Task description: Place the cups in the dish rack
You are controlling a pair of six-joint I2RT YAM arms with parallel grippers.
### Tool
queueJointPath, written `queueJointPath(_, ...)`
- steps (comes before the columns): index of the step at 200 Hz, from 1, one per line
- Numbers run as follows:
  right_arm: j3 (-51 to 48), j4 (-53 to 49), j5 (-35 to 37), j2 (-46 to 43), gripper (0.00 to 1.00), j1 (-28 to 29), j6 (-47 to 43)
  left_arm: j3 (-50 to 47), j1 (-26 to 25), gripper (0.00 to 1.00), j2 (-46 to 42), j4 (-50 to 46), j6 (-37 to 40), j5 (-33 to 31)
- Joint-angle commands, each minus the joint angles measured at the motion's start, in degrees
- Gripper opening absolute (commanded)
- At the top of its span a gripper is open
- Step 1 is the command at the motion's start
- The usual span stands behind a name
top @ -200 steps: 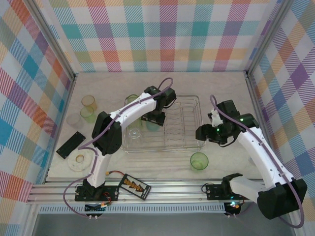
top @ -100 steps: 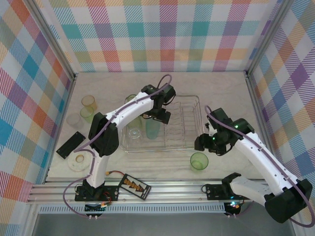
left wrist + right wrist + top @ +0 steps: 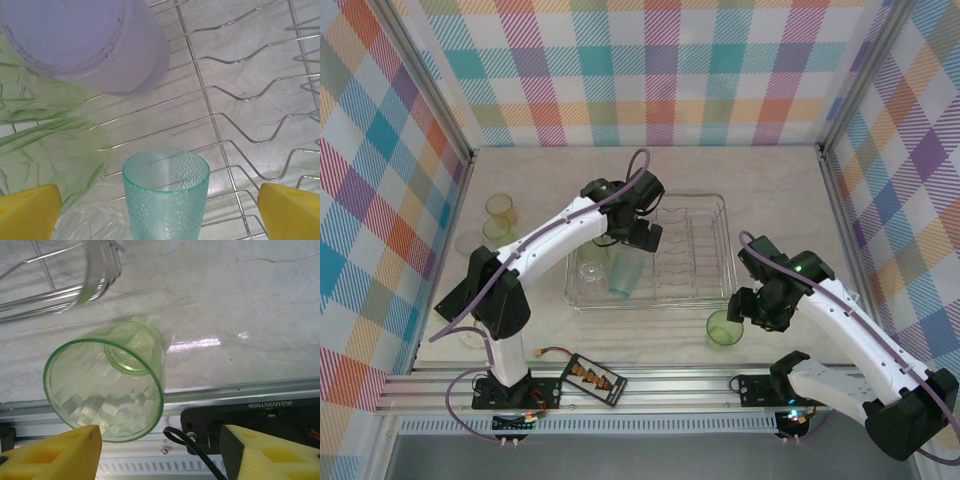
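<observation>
Cups: teal cup point(image 3: 623, 273) is inside the dish rack point(image 3: 692, 262), left-front area. It sits next to a clear cup point(image 3: 592, 270) that is also in the rack. The overhead shows the teal one is leaning, not upright.

Left claw point(image 3: 638, 235) hovers over the rack, wide open and gripping nothing. In the left wrist view the teal cup point(image 3: 166, 195) sits between the yellow fingers point(image 3: 27, 212) with a clear gap on both sides. That view also has a lilac cup point(image 3: 90, 45) top left and a light green cup point(image 3: 50, 145) below it, both over the rack wires point(image 3: 240, 95).

One light green cup point(image 3: 724, 328) is on the counter point(image 3: 790, 200), just outside the rack's front right corner, mouth up.

Right claw point(image 3: 750, 315) is just beside this cup, on its right. In the right wrist view the fingers point(image 3: 55, 452) are spread with nothing clamped. The green cup point(image 3: 107, 387) is just ahead of the left finger, and contact there is not clear. The rack corner point(image 3: 100, 270) is beyond it.

Three more cups are on the counter far left, well apart from the rack: a yellowish one, a green one and a clear pinkish one, right next to each other.
</observation>
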Motion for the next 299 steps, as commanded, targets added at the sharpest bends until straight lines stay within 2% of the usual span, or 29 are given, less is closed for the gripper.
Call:
queueJointPath(1,1.99,1.90,-0.42,-0.46,0.65,1.53,-0.15,-3.03,-0.68,0.99,-5.26,2.95,0.23,-2.48)
queueJointPath(38,10.26,7.22,0.28,3.58,0.67,4.53,-3.87,-12.26,-1.05,0.98,-15.13,10.55,-2.86,-5.41)
queueJointPath(93,30.85,13.23,-1.81,26.61,0.71,8.92,-8.58,-31.97,-1.05,0.99,-39.94,26.34,-6.20,-14.20)
queueJointPath(119,38.62,13.79,-3.27,36.96,0.72,11.78,-9.23,-38.27,-1.05,1.00,-48.92,28.75,-4.21,-14.06)
queueJointPath(152,45.14,15.17,-4.81,46.77,0.76,14.54,-8.21,-42.28,-1.04,1.00,-54.22,25.72,-3.45,-13.12)
queueJointPath(193,52.15,12.65,-3.21,54.61,0.80,16.26,-6.77,-47.22,-0.98,1.00,-61.76,26.26,-2.89,-14.59)
queueJointPath(232,53.41,11.39,-0.72,58.56,0.86,17.73,-4.83,-48.41,-0.96,1.00,-64.26,26.04,-1.27,-15.26)
queueJointPath(299,54.32,13.04,-1.61,62.77,0.86,18.44,-2.02,-49.95,-0.97,1.00,-67.57,27.59,0.41,-15.12)
